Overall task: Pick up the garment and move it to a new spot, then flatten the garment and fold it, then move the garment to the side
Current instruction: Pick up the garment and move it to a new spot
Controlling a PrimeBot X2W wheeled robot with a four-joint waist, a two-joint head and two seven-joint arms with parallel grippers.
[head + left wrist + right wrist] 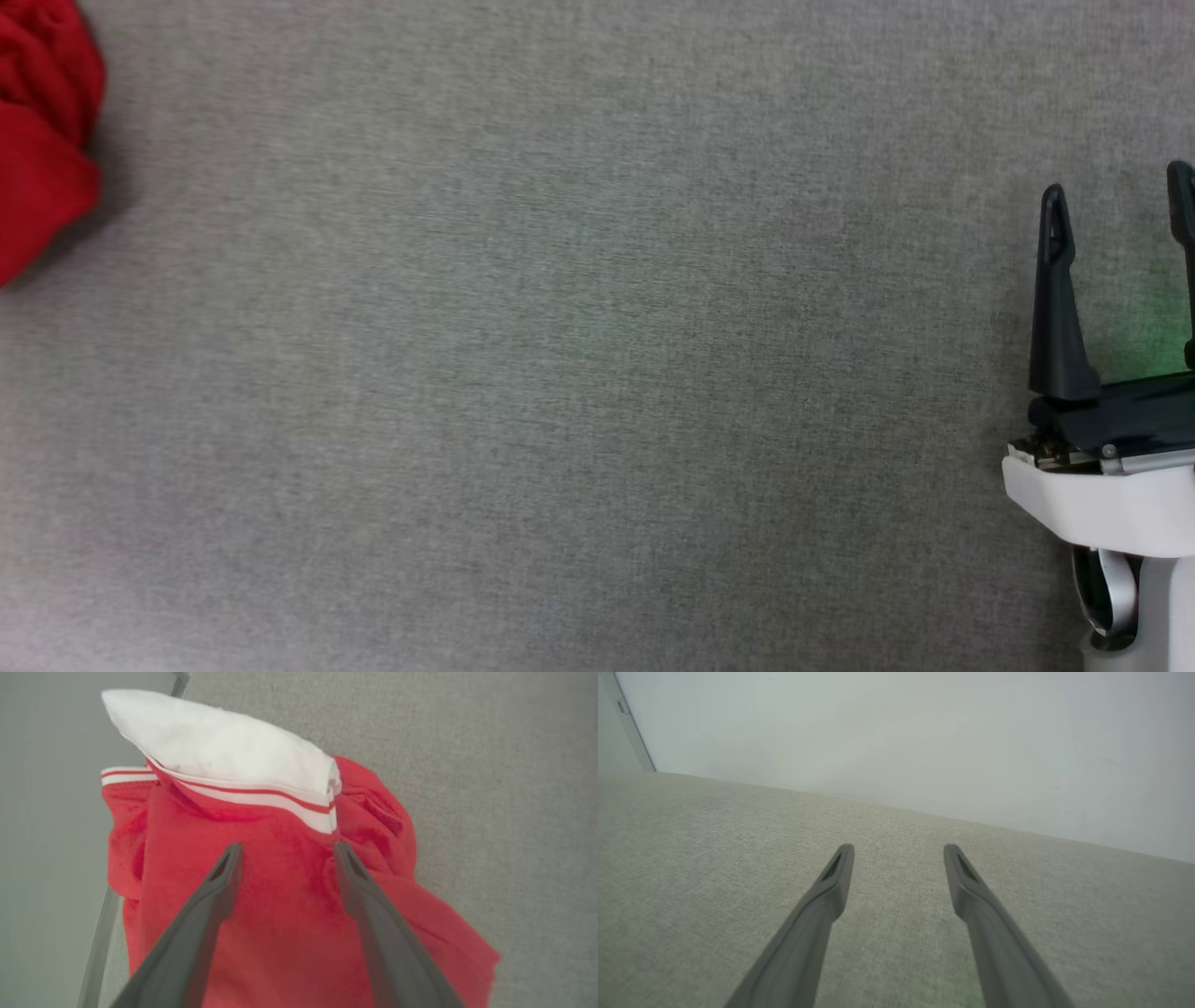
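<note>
At tabletop (560,373) left edge, garment (383,858) crumpled, not lifted; left gripper (286,851) over it, jaws apart, empty; right gripper (1117,182) idle, jaws apart. Whole task likely ahead.

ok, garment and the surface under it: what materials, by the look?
Garment: thin soft fabric, likely a synthetic knit; the red crumples into loose folds with a faint sheen. Sleeve: white, looks matte. Surface: grey woven cloth, matte, with a fine heathered weave showing; what lies beneath it cannot be told.
</note>
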